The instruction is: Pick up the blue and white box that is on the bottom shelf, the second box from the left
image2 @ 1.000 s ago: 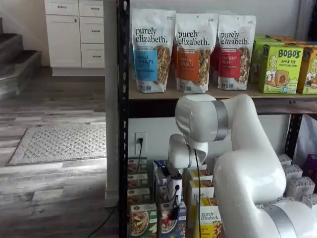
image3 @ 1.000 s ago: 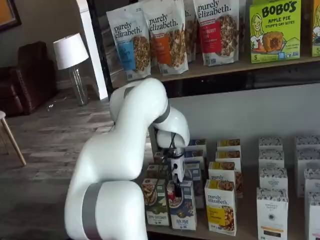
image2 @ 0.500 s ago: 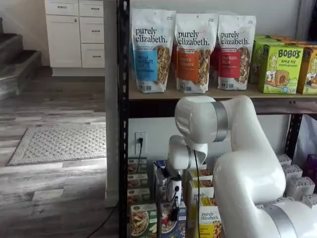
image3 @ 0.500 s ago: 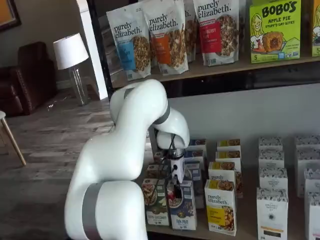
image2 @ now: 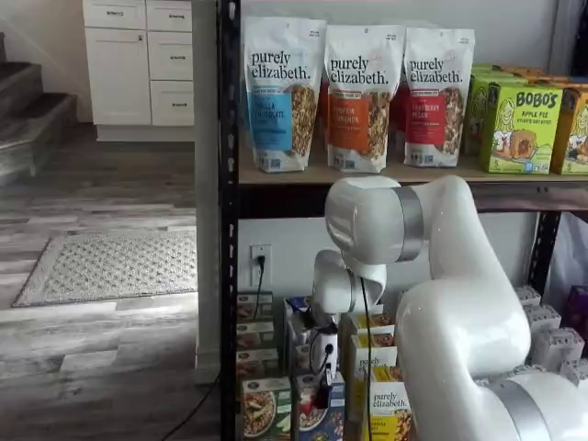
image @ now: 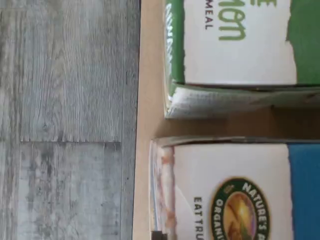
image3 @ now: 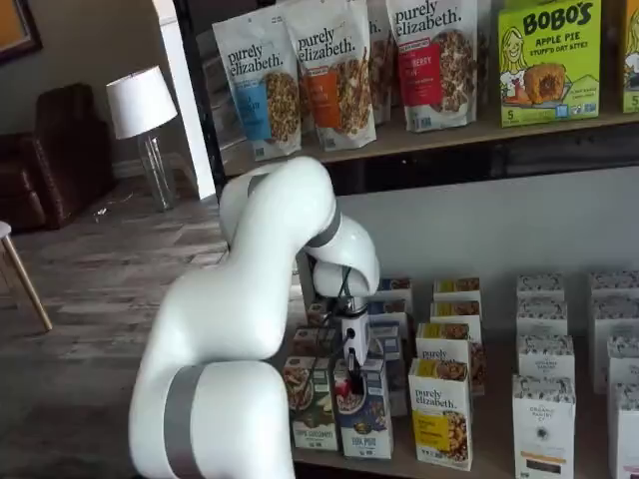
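The blue and white box (image3: 365, 417) stands at the front of the bottom shelf (image3: 489, 471), between a green-fronted box (image3: 310, 404) and a yellow-and-white box (image3: 440, 414). My gripper (image3: 352, 382) hangs straight down with its black fingers at the top of the blue and white box. I cannot tell whether a gap shows between them. In a shelf view the gripper (image2: 323, 393) covers the upper front of the box (image2: 310, 421). The wrist view shows the box's white top with the round green logo (image: 239, 210) close below.
The green box's top (image: 235, 45) lies beside the blue one on the tan shelf board (image: 145, 100). More box rows stand behind and to the right (image3: 544, 399). Granola bags (image3: 334, 70) fill the upper shelf. A black post (image2: 228, 276) bounds the left side.
The gripper has stayed over the blue and white box, with only a very slight shift of the arm. The boxes have not moved.
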Robot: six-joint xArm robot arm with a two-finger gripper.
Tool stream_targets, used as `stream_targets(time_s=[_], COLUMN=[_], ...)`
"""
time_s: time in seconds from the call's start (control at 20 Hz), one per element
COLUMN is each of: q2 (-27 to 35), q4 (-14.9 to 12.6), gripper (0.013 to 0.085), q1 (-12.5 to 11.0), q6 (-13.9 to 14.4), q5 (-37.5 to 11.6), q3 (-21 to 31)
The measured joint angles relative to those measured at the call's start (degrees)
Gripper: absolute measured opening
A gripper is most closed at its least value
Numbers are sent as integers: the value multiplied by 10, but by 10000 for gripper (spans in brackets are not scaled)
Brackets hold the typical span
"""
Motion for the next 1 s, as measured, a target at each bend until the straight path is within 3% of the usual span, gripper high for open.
stream_targets(time_s=[0.4,0.85,1.0], q2=[-5,-13,-16], q4=[0,0,-2], gripper=[610,410,410], q1=[-2,-4,-3], q6=[-1,-4,-2], q5=[6,6,0], q3=[4,14,20])
